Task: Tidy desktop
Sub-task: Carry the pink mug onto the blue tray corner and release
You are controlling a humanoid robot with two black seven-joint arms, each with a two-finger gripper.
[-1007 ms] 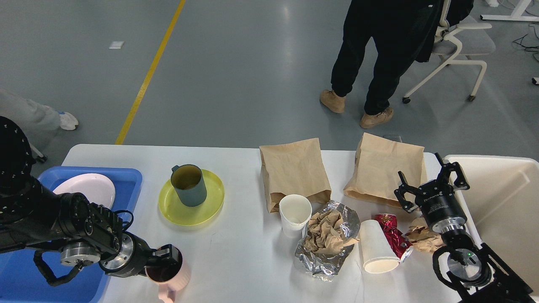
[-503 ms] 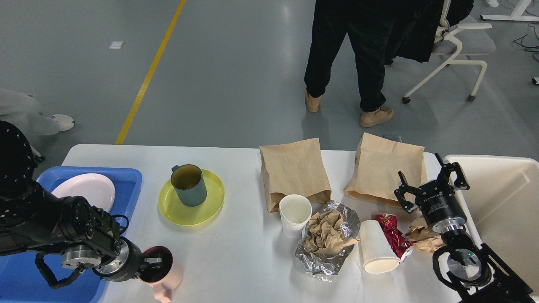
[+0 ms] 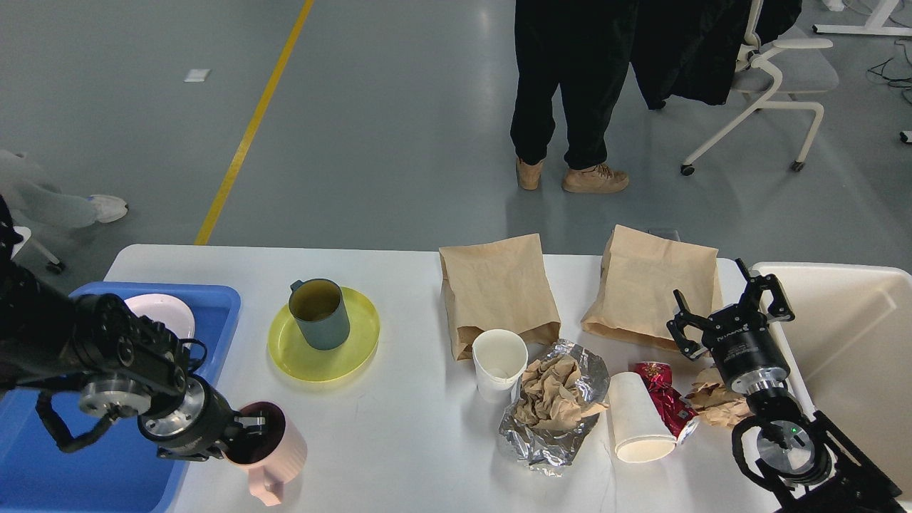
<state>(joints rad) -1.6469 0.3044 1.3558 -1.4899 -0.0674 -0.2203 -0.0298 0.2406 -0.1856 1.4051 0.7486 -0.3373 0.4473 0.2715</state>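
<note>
The white desktop (image 3: 399, 434) holds dishes on the left and rubbish on the right. My left gripper (image 3: 246, 433) is shut on the rim of a pink mug (image 3: 274, 456) near the front left, next to the blue tray (image 3: 214, 313). My right gripper (image 3: 732, 310) is open and empty above the right paper bag (image 3: 652, 285) and a crumpled brown paper (image 3: 716, 402). A teal mug (image 3: 319, 313) stands on a yellow plate (image 3: 360, 342). A white plate (image 3: 167, 313) lies in the tray.
Another paper bag (image 3: 499, 288), an upright white paper cup (image 3: 499, 363), foil with crumpled paper (image 3: 552, 406), a lying paper cup (image 3: 638, 420) and a red wrapper (image 3: 662, 399) sit mid-right. A cream bin (image 3: 855, 342) stands at the right edge. A person (image 3: 570, 85) stands beyond the table.
My left gripper has carried the pink mug leftward, toward the blue tray. The right arm has not moved. The person behind the table has stepped left.
</note>
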